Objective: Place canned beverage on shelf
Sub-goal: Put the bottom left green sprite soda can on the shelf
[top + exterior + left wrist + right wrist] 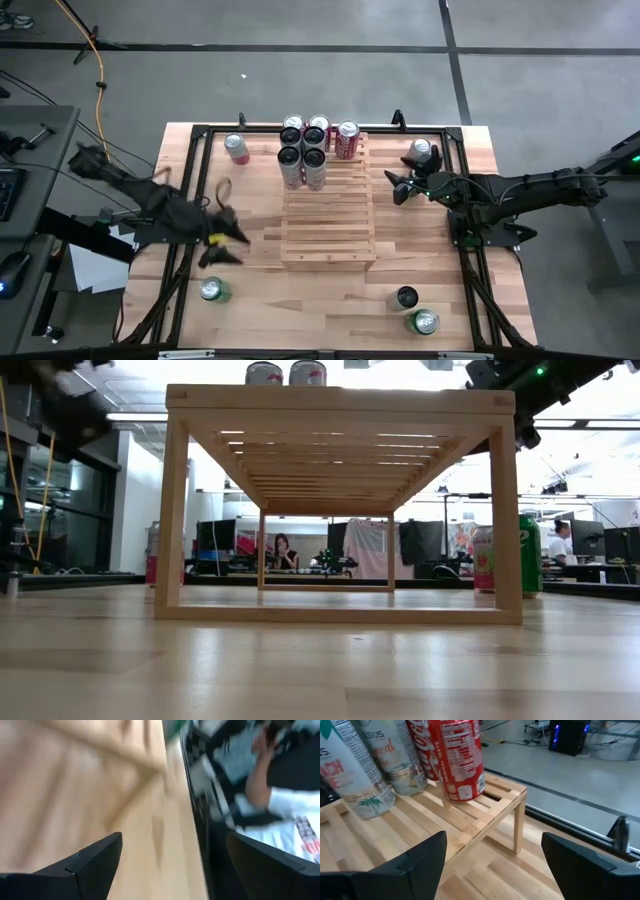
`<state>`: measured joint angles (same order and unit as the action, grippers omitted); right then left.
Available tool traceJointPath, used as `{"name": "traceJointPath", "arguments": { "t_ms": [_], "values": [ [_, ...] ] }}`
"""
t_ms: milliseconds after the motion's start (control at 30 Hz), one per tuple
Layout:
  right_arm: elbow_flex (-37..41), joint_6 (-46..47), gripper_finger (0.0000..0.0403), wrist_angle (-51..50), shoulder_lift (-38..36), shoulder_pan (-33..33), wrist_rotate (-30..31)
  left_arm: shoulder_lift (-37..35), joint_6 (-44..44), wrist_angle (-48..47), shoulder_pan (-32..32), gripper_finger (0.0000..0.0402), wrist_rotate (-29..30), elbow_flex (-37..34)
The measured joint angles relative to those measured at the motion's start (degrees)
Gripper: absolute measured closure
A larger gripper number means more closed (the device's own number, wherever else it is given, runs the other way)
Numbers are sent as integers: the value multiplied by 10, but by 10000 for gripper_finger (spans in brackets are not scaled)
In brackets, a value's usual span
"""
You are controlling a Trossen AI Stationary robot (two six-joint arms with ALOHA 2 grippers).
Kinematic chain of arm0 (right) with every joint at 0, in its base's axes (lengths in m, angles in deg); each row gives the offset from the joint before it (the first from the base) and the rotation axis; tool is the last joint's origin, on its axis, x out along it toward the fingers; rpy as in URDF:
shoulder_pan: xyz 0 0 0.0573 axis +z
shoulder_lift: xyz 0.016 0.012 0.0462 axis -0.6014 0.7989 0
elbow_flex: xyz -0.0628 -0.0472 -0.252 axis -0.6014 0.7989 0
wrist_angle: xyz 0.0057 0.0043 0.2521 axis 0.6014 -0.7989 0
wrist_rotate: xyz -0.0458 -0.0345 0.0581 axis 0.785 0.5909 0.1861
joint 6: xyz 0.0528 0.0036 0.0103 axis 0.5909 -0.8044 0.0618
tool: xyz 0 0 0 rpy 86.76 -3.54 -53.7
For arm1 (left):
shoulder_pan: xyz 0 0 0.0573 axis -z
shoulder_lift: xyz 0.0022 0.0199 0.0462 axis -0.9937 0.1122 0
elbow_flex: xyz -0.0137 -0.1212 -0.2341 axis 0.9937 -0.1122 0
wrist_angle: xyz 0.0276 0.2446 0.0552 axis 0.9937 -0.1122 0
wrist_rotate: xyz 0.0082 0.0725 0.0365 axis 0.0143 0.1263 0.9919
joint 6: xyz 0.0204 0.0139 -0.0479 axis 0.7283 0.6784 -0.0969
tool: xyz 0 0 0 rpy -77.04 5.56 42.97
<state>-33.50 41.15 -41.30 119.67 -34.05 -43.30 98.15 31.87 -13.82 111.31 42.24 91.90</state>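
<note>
The shelf (328, 215), a light-wood slatted rack, stands at the table's middle on its legs (172, 510). Several cans (303, 150) stand upright on its far end, a red one (462, 760) nearest its far right corner. My left gripper (225, 245) hovers open left of the shelf, blurred, with nothing between its fingers (172, 837). My right gripper (397, 186) hovers open just right of the shelf's far part, facing that corner (493, 837); nothing is between its fingers. A silver can (421, 150) stands on the table just beyond it.
Loose cans stand on the table: pink (236, 148) at far left, green (212, 290) at near left, a dark one (406, 297) and a green one (425, 322) at near right. Black frame rails (185, 190) edge the tabletop. A person (280, 805) is beyond the table.
</note>
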Motion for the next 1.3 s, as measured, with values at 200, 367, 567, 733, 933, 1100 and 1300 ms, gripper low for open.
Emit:
{"name": "traceJointPath", "arguments": {
  "t_ms": [200, 367, 567, 733, 933, 1100, 1300],
  "values": [
    [0, 2, 92, 0, 0, 0, -29, 116, -125, 16, 140, 53, 36, 10],
    [0, 13, 92, 1, 11, 0, -30, 172, -190, -4, 226, 53, 95, 69],
    [0, 11, 92, 1, 35, 0, -28, 224, -242, -120, 308, 53, 196, 171],
    [0, -2, 92, 1, 45, 0, -22, 286, -346, -221, 358, 53, 222, 222],
    [0, -2, 91, 2, 45, 0, -9, 355, -434, -311, 393, 53, 225, 253],
    [0, -2, 92, 9, 45, 0, -8, 388, -436, -348, 398, 53, 257, 266],
    [0, -6, 92, 18, 45, 0, 5, 395, -421, -357, 398, 53, 251, 284]
  ]
}}
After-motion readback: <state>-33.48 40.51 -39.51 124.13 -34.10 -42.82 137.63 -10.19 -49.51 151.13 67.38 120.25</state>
